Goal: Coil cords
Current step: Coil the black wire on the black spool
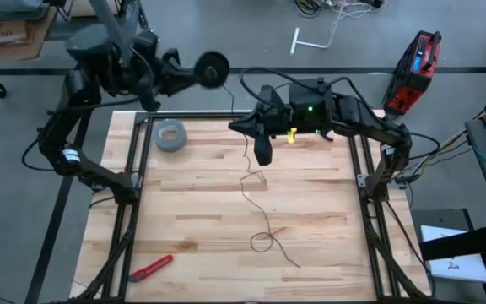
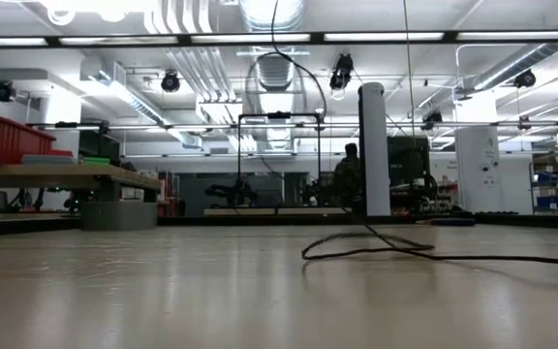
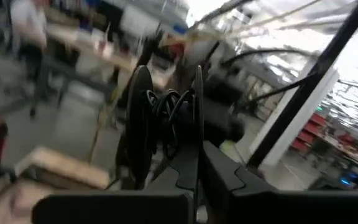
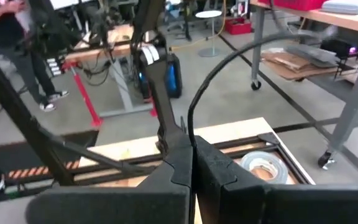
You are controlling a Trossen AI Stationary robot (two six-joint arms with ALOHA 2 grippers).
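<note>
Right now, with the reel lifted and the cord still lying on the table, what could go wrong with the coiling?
1. The cord lies in loose loops on the table; pulled in fast, a loop may tighten into a knot.
2. The left gripper holds the reel beyond the table's edge; if it slips, it probably drops to the floor.
3. The right gripper, jaws shut, seems to pinch the cord, which may slip out.

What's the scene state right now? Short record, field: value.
left gripper: raised beyond the table's far edge, fingers shut on the reel
reel: black, round, cord wound on it
right gripper: over the far middle of the table, fingers shut
cord: thin, black, mostly loose on the table, one loop near the front
tape roll: grey, far left of table
table: wood
coiling: unfinished
</note>
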